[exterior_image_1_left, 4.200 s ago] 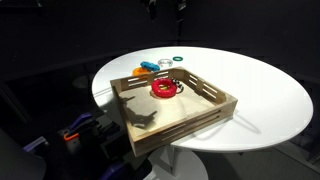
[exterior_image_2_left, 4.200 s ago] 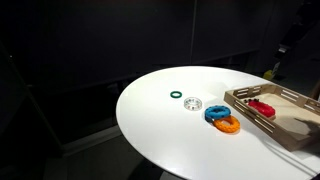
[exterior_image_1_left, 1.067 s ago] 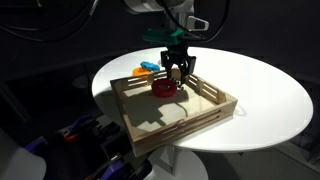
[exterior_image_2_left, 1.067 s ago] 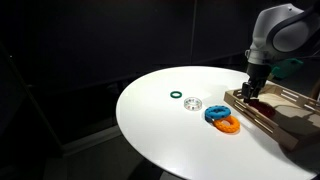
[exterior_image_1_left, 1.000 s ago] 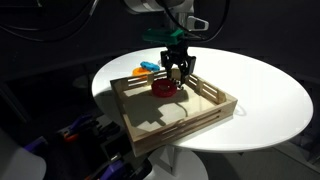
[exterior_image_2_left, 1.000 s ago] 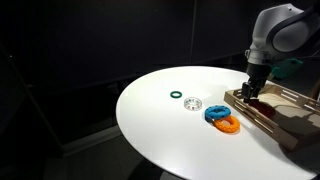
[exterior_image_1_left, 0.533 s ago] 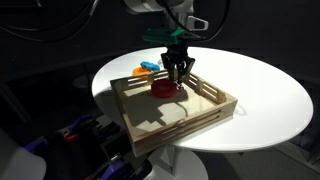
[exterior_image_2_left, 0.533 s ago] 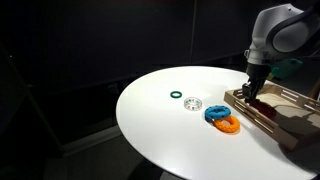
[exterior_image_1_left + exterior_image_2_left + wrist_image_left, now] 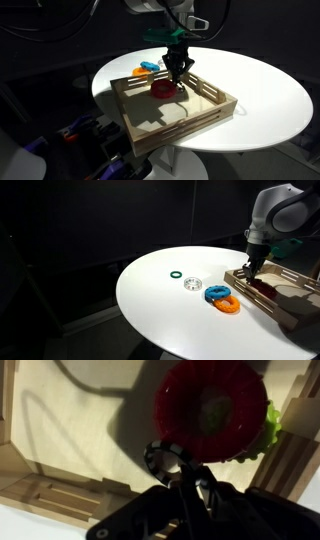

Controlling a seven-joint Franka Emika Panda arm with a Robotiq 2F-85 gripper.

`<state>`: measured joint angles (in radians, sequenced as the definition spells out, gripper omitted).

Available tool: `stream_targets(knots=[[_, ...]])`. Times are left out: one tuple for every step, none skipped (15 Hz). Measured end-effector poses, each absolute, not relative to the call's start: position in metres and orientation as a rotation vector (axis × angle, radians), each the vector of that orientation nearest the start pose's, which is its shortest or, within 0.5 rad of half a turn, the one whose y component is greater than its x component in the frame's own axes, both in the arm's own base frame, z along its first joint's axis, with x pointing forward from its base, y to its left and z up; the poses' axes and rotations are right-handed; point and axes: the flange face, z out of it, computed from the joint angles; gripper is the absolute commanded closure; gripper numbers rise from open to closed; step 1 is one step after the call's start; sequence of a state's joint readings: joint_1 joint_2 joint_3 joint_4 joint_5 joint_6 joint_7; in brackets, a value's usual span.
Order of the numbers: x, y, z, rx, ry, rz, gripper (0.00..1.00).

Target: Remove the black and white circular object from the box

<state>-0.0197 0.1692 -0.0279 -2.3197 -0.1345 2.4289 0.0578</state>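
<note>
Gripper (image 9: 186, 476) enters from bottom of wrist view, fingers nearly together & pinching the near rim of the black-and-white ring (image 9: 154, 453). That ring lies on the box (image 9: 70, 420) floor, its far edge right against the red ring (image 9: 210, 410); touching or overlapping, can't tell. L to R in wrist view: slatted box wall at lower left, bare floor w/ dark shadow, black-and-white ring, red ring above & right of it, a yellow-green piece (image 9: 271, 422) poking out from behind the red ring's right edge, then another box wall. In an exterior view, L to R on the round white table (image 9: 165, 315): thin green ring (image 9: 176, 276), pale round piece (image 9: 193, 283) just beside it, blue ring (image 9: 216, 293) & orange ring (image 9: 229, 304) touching each other, all outside the box, then the box w/ gripper (image 9: 249, 275) pointing straight down into it by its left wall. In an exterior view, blue & orange rings sit on the table just past the box's far-left corner, red ring (image 9: 164, 89) is inside toward the back, gripper (image 9: 179, 72) stands vertical just right of it w/ tips down near the floor. Black-and-white ring is too small to make out there. Green part (image 9: 175, 36) sits on the wrist above the gripper.
</note>
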Motion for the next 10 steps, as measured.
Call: stream_targets(knots=[[0.515, -0.024, 0.265, -3.231, 0.006, 0.092, 0.94], [0.516, -0.023, 0.267, -3.233, 0.013, 0.085, 0.94], [0.518, -0.022, 0.270, -3.239, 0.020, 0.074, 0.94], [0.520, -0.020, 0.274, -3.247, 0.027, 0.060, 0.94], [0.522, -0.017, 0.280, -3.255, 0.035, 0.046, 0.94], [0.524, -0.013, 0.285, -3.261, 0.045, 0.031, 0.94], [0.526, -0.010, 0.292, -3.266, 0.053, 0.017, 0.94], [0.527, -0.005, 0.299, -3.272, 0.059, 0.004, 0.94], [0.529, -0.001, 0.305, -3.276, 0.060, -0.008, 0.94], [0.531, 0.005, 0.312, -3.280, 0.061, -0.020, 0.94]])
